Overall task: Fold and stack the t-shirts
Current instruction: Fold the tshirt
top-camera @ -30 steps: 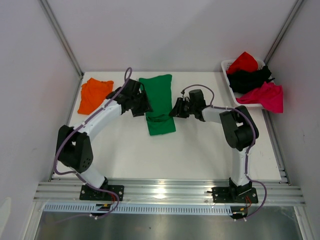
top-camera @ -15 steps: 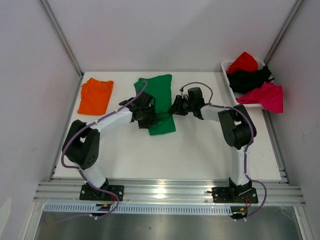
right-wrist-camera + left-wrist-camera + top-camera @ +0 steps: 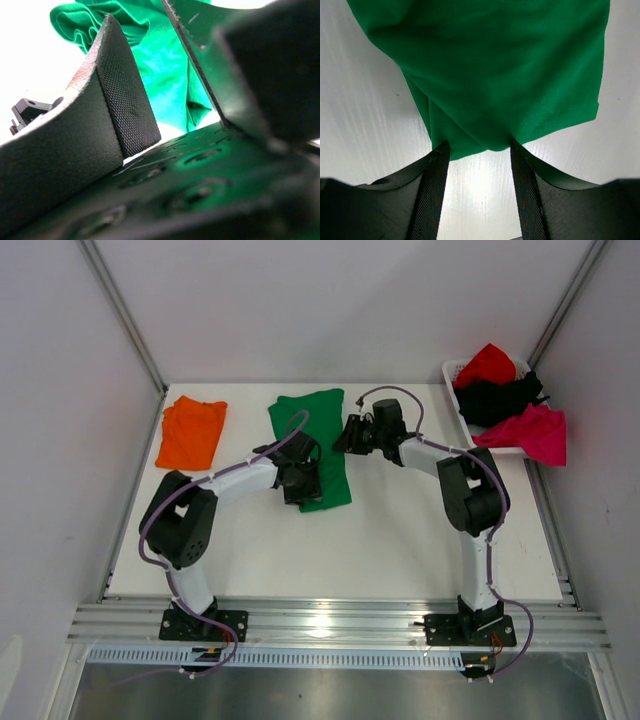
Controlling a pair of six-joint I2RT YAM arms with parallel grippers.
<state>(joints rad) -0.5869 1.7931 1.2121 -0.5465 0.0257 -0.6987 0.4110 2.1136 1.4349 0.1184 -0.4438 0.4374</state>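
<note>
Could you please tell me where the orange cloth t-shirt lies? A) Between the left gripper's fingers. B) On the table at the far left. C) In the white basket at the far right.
B: the orange cloth t-shirt lies alone at the far left of the white table.

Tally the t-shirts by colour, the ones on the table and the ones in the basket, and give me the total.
Orange t-shirt: 1
Green t-shirt: 1
Red t-shirt: 1
Black t-shirt: 1
Magenta t-shirt: 1
Total: 5
</note>
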